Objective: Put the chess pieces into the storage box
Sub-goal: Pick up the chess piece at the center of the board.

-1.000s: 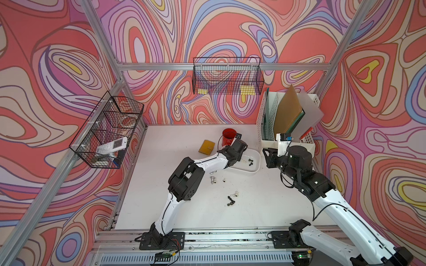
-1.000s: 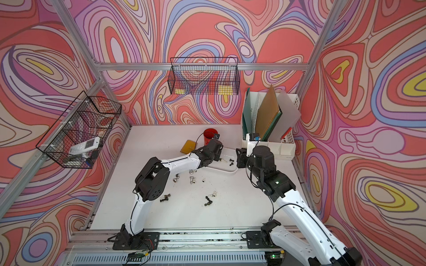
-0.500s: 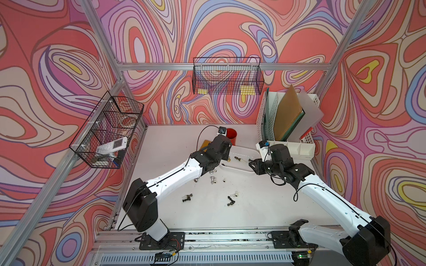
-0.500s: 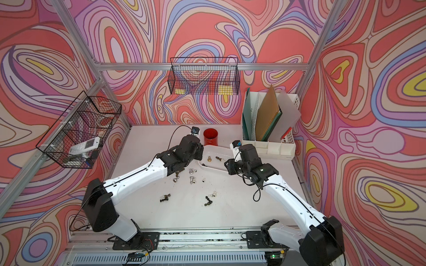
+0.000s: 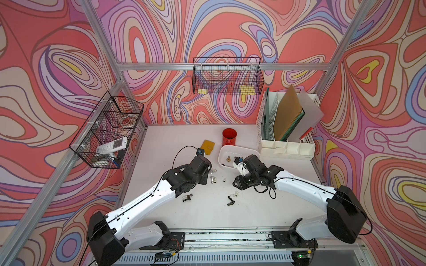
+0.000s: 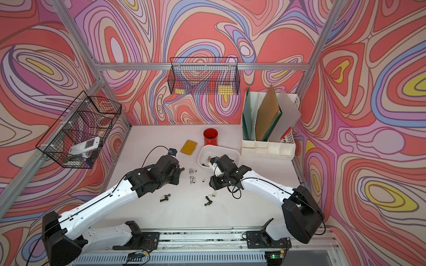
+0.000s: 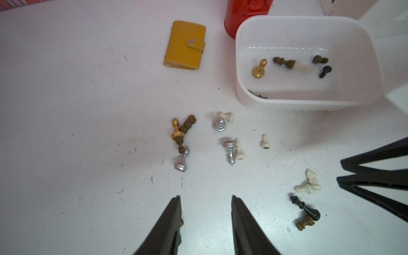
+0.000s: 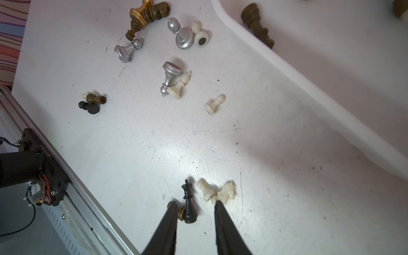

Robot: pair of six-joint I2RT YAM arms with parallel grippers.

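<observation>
My two arms are working one small patch, my right gripper showing just off the side of my left gripper, so reaching inward is risking a knock between them. The storage box is sitting ahead of both tools and off to one side, a few pieces lying in it. It looks light, and a brushing wrist is likely to shove it. The loose chess pieces are lying in touching pairs, so closing on one is liable to flick its neighbour away.

I am holding both pairs of jaws spread and empty. My left jaws are hovering over bare table, a tangle of gold, brown and silver pieces ahead. The black king is lying on the table below my right jaws, a brown piece touching its base and a white pair just beside it. The tips are not touching them.
</observation>
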